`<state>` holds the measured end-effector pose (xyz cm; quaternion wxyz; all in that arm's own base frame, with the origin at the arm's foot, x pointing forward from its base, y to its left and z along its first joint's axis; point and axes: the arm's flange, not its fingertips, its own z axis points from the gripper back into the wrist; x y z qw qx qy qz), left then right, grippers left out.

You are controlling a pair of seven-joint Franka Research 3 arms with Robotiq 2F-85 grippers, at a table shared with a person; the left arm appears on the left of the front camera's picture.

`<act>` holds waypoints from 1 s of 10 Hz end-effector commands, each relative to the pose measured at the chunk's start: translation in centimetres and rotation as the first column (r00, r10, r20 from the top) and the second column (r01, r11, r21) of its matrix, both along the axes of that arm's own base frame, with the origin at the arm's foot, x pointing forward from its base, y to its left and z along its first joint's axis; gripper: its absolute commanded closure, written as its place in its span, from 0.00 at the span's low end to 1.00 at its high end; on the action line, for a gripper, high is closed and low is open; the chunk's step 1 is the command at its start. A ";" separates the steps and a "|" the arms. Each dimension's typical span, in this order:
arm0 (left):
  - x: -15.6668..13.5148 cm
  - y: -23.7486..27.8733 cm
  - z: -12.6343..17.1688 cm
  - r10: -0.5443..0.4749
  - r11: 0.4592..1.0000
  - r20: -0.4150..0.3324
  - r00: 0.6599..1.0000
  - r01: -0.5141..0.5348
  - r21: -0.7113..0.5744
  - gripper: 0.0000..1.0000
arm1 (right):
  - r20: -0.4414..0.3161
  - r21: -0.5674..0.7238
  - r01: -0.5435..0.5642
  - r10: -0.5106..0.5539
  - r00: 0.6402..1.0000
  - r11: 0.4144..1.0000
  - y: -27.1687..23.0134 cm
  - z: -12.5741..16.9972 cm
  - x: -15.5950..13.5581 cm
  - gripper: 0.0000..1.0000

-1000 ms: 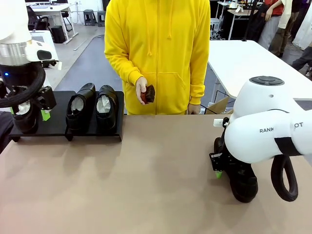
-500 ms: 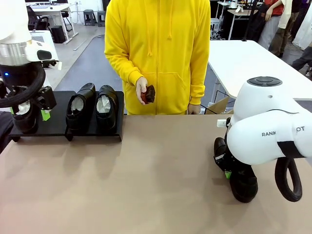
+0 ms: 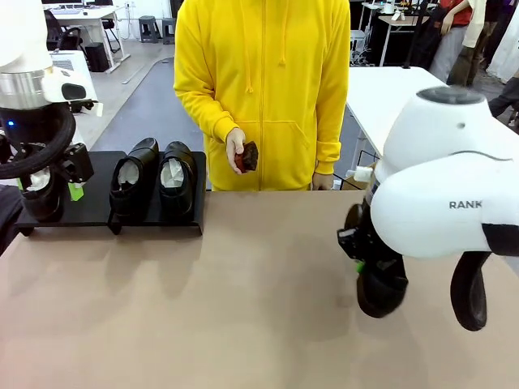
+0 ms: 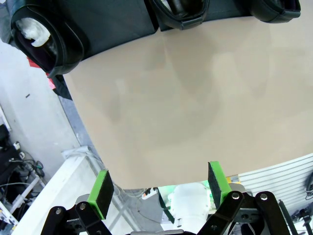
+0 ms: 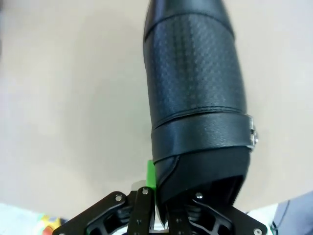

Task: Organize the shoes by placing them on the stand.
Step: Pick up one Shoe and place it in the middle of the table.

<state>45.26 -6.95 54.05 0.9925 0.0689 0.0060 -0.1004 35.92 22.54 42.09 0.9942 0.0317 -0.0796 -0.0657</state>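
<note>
Low at the table's right, a black shoe (image 3: 381, 293) hangs just above the beige top with my right gripper (image 3: 362, 261) shut on its rim. In the right wrist view this shoe (image 5: 195, 83) points away from the right gripper (image 5: 159, 191), one green pad (image 5: 150, 174) pressed on its collar. The black stand (image 3: 93, 204) at far left carries three paper-stuffed shoes: one (image 3: 39, 196) at its left end and a pair (image 3: 134, 182) (image 3: 177, 180) toward the right. My left gripper (image 4: 160, 188) stands open above the table in front of the stand (image 4: 112, 19), its fingers (image 3: 75, 192) high up and well short of the left-end shoe (image 4: 44, 36).
A person in a yellow hoodie stands at the far edge, one hand (image 3: 234, 148) holding a small dark brown brush (image 3: 248, 156). A wide stretch of beige tabletop (image 3: 243, 292) lies between the stand and the held shoe. A white table (image 3: 405, 101) stands behind on the right.
My right gripper closed on the shoe, then rose and carried it left. The left arm, the stand's shoes and the person stayed put.
</note>
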 end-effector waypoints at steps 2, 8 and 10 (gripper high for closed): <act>-0.2 0.3 0.1 -0.003 1.000 0.008 1.000 0.003 0.007 0.00 | -0.027 0.077 -0.037 0.039 0.999 0.996 7.5 0.3 -0.5 1.00; -0.2 0.3 0.1 -0.003 1.000 0.008 1.000 0.003 0.007 0.00 | -0.082 0.203 -0.115 0.134 0.988 0.973 14.3 -4.7 1.1 1.00; -0.2 0.3 0.1 -0.003 1.000 0.008 1.000 0.003 0.007 0.00 | -0.123 0.185 -0.136 0.160 0.979 0.973 14.6 -5.9 1.3 0.88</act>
